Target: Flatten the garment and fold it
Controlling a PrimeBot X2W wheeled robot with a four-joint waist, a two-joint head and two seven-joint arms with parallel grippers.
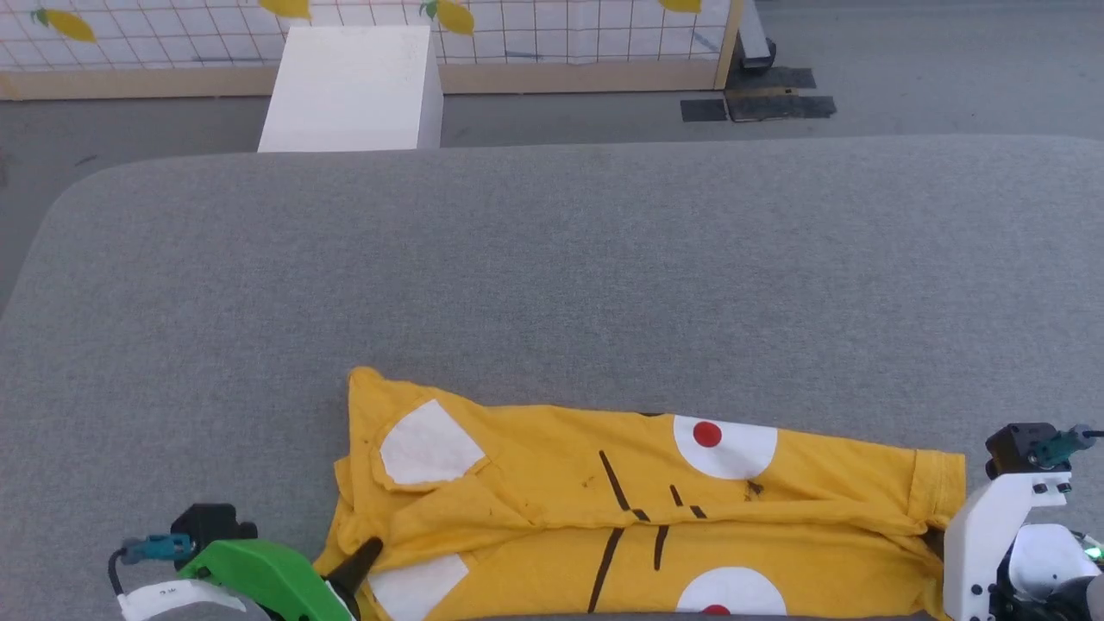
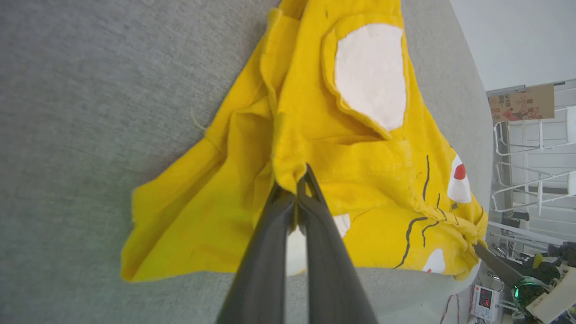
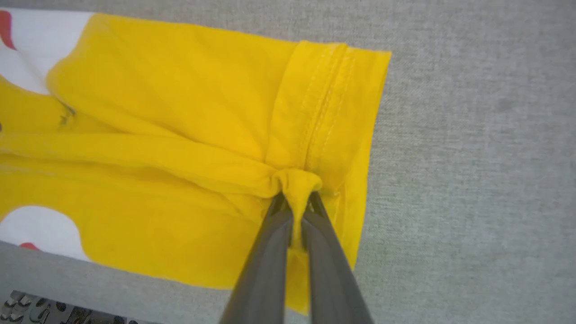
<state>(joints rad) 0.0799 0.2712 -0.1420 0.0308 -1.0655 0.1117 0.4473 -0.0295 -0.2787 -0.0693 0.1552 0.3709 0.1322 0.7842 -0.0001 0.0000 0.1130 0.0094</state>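
The yellow T-shirt (image 1: 552, 466) lies doubled lengthwise at the near edge of the grey padded surface (image 1: 552, 259). The left wrist view shows the left gripper (image 2: 299, 184) clamped on a fold. The right wrist view shows the right gripper (image 3: 294, 200) clamped on bunched cloth beside the stitched hem (image 3: 324, 99), a grip that the white wrist housing (image 1: 992, 526) covers in the head view. Beyond stand a white box (image 1: 354, 86) and a mesh fence (image 1: 172, 34).

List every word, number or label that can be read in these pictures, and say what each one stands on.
Nothing here reads clearly.
Cardboard sign, left wrist view: red print, too blurred to read.
Small meter, same view: red lit digits, too small to read.
White tag, lower left of the head view: dark marks, too small to read.
Garment: cartoon print, no words.
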